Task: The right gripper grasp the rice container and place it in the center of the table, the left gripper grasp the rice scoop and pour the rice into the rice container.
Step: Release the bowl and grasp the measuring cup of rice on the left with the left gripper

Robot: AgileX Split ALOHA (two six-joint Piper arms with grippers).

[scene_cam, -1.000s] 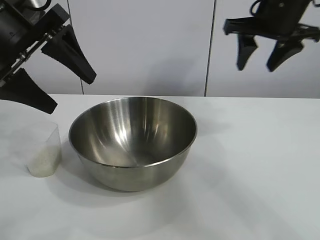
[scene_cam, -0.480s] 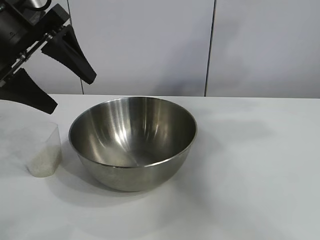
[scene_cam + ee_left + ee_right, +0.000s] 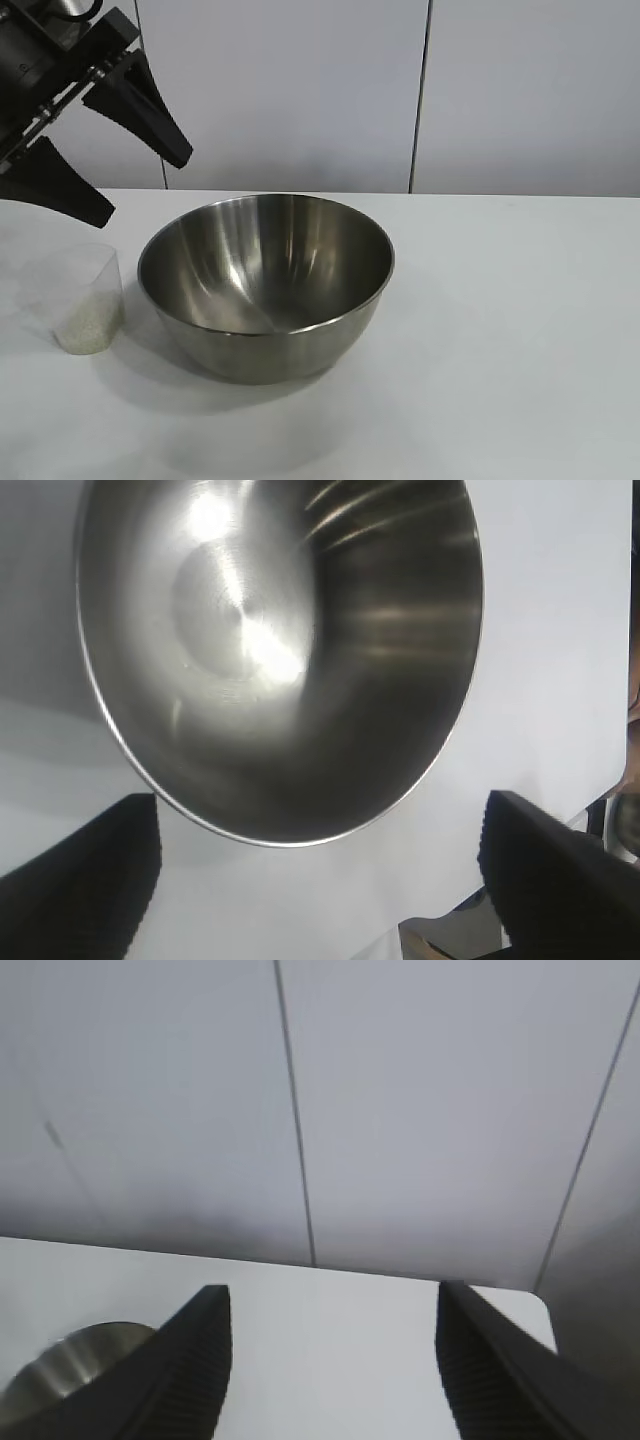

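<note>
Change: right gripper (image 3: 325, 1360) has left the exterior view, fingers apart and empty.
Steel bowl (image 3: 265, 285): mid-desk (image 3: 500, 330), empty, awaiting rice.
Left gripper (image 3: 100, 170): fingers apart above measuring cup (image 3: 88, 298) of rice (image 3: 85, 320), likely poised to grasp.

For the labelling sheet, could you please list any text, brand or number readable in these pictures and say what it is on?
None can be read: the rice container, the rice scoop, the table and the wall panels bear no text. Small pale marks on the left gripper body are too small to read.
</note>
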